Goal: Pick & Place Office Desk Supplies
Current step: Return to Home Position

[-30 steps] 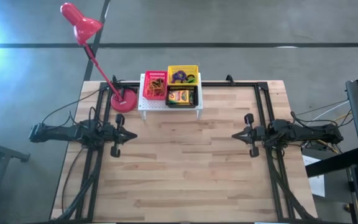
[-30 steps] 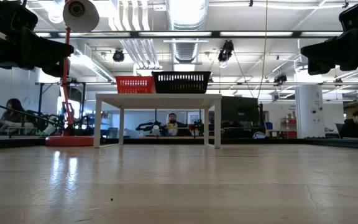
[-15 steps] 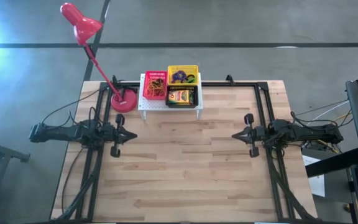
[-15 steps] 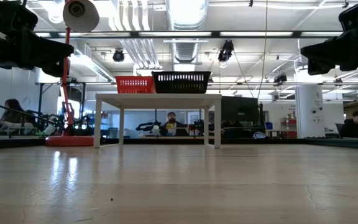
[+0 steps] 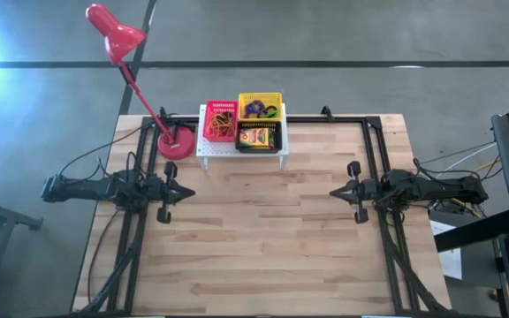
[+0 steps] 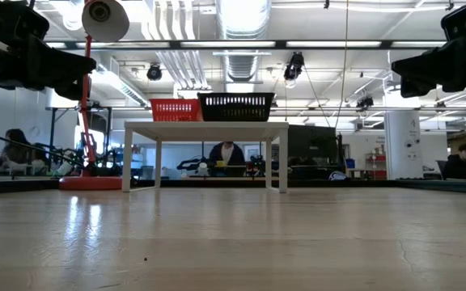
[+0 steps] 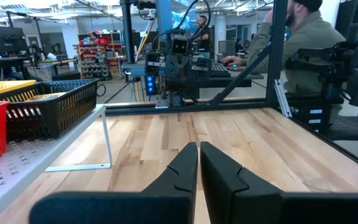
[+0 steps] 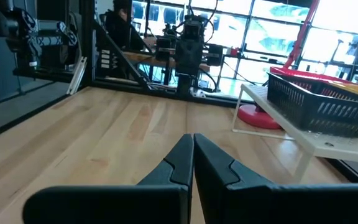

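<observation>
Now little is left to spoil: rubber bands (image 5: 221,117) fill the red bin (image 5: 207,124), loops (image 5: 254,109) the yellow bin (image 5: 260,94), a crayon box (image 5: 256,138) the black bin (image 5: 278,140), all on the white rack (image 5: 203,148) at the counter's (image 5: 263,238) far edge. The left gripper (image 5: 190,191) and right gripper (image 5: 332,192) hang closed and empty, well apart from it. A stray swing could clip the rack's thin legs (or the lamp (image 5: 177,141)). The bins are lattice plastic; the counter is glossy planked wood.

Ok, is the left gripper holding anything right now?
No, the left gripper is shut with nothing in it, hovering over the wooden table.
</observation>
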Controlling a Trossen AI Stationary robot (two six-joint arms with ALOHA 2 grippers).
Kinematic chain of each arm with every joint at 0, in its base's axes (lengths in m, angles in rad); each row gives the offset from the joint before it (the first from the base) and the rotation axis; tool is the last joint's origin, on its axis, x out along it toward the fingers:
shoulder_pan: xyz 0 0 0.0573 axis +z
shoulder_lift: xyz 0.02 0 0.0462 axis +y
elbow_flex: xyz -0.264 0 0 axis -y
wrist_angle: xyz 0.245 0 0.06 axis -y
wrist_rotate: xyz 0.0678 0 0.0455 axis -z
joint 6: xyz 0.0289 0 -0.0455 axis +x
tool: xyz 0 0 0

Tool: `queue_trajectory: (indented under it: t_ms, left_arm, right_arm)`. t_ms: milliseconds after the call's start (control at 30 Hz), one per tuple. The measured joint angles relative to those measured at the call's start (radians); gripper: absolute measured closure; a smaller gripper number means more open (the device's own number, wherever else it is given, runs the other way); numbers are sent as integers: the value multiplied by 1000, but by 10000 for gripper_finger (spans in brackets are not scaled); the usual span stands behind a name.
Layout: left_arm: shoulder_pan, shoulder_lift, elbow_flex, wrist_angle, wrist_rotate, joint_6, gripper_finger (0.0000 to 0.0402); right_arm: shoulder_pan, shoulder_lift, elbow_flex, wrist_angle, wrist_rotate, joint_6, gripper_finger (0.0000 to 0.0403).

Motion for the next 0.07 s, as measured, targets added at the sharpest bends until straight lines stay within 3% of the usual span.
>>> queue_trajectory:
  t_ms: [67]
  left_arm:
    - [0, 0, 0, 0, 0, 0, 376]
  right_arm:
    - [0, 0, 0, 0, 0, 0, 394]
